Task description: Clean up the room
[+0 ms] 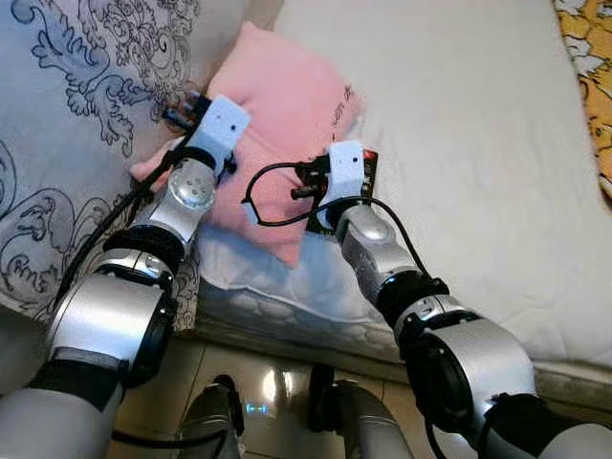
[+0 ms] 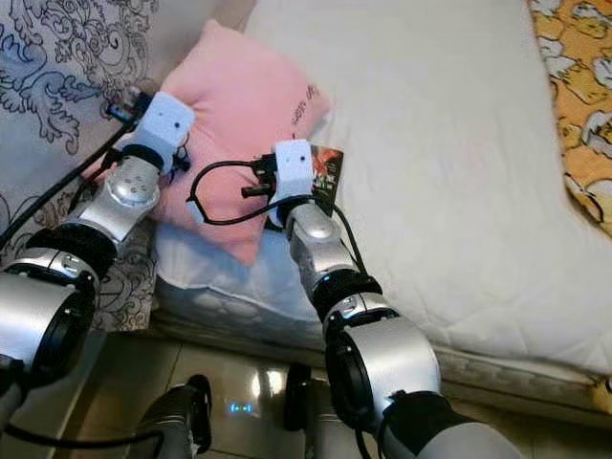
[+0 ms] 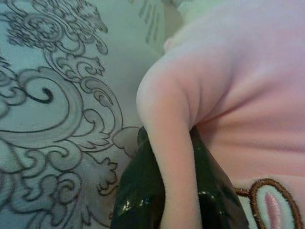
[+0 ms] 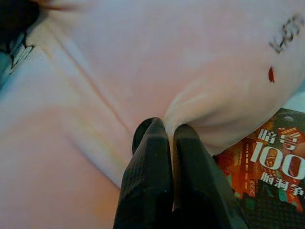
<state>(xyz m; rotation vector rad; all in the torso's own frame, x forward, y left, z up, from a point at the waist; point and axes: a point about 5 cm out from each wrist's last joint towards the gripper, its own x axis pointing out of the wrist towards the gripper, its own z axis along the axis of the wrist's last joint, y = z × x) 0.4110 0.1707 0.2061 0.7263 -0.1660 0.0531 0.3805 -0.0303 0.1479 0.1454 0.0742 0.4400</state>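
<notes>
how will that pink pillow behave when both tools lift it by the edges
The pink pillow is probably soft and floppy: the fabric bunches into a fold between the left tool fingers, and likewise at the right tool. It looks light, so it should lift easily but sag in the middle. The plush cover seems unlikely to slip.

The pillow [image 1: 277,105] is plain pink with small dark lettering near one edge and a brown-outlined pink patch. The mattress [image 1: 459,143] is white and quilted. A blanket [image 1: 67,115] is pale grey with dark scrollwork. The book [image 4: 267,167] is red-orange and dark, with white characters. A yellow cloth [image 2: 574,105] carries white cartoon figures.
</notes>
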